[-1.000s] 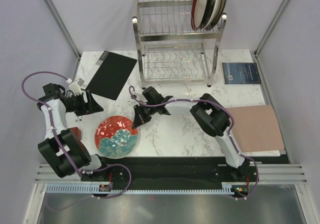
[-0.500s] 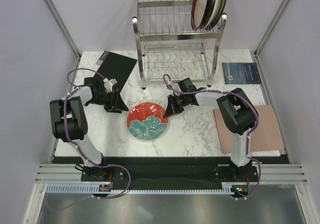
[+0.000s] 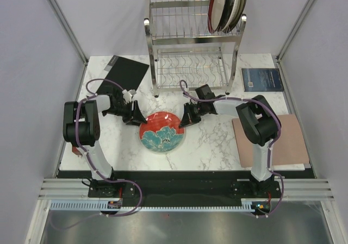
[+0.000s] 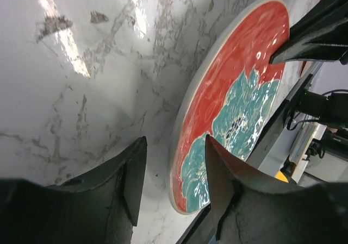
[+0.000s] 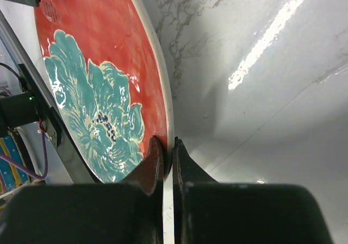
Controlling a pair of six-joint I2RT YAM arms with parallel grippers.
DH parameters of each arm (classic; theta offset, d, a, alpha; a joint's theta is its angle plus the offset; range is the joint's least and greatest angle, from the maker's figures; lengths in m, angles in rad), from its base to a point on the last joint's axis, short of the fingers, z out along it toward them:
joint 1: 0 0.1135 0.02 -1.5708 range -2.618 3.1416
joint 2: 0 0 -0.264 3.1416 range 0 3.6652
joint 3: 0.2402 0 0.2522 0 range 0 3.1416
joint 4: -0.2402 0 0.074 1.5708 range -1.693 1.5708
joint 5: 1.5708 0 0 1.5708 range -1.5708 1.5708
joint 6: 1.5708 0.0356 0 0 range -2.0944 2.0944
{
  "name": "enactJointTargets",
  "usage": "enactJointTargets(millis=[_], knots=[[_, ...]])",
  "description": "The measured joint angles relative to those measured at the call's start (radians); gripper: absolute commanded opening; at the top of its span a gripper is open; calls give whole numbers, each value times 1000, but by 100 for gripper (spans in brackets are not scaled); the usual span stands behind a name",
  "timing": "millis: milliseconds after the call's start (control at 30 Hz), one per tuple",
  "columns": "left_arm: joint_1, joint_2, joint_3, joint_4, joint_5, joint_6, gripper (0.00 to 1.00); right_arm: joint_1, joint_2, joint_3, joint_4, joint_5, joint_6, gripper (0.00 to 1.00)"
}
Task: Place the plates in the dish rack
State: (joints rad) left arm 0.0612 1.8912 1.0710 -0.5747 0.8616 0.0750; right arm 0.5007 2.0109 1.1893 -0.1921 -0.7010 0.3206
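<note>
The red plate with teal flowers [image 3: 161, 131] lies at the middle of the marble table [image 3: 212, 141]. My right gripper [image 3: 184, 122] is shut on its right rim; in the right wrist view the fingers [image 5: 168, 149] pinch the pale edge of this plate [image 5: 98, 64]. My left gripper [image 3: 137, 118] is at the plate's left rim, open, its jaws [image 4: 174, 170] straddling the plate's edge [image 4: 234, 102] with gaps on both sides. The dish rack [image 3: 190, 54] stands at the back. Four plates [image 3: 227, 5] stand upright in its top tier at the right.
A black mat [image 3: 120, 80] lies at the back left beside the rack. A dark blue book [image 3: 262, 79] lies at the back right. A pinkish-brown board [image 3: 274, 138] covers the table's right side, close to the right arm's elbow.
The right gripper brought the red plate from the front left to the table's middle. The left arm swung in to the plate's left rim and its jaws narrowed around the edge.
</note>
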Motion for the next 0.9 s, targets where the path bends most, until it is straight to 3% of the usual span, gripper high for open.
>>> enactJointTargets(millis=[133,300,400,433,467,600,900], knots=[[1,-5,-20,-27,0,2,49,-6,14,8,-5,-13,10,0],[1,-7,-44,-50,12,5,29,-9,41,39,-4,-33,21,0],[2,-4,-47,-55,10,19,15,-10,49,51,-11,-41,21,19],[5,-2,-47,-54,11,23,11,-11,49,53,-12,-40,22,39],[6,1,-47,-55,20,25,3,-12,50,53,-10,-40,18,46],[8,1,-48,-61,80,43,3,-13,45,56,17,-53,-5,61],[5,29,-47,-56,114,77,3,-25,38,2,125,-156,-10,62]])
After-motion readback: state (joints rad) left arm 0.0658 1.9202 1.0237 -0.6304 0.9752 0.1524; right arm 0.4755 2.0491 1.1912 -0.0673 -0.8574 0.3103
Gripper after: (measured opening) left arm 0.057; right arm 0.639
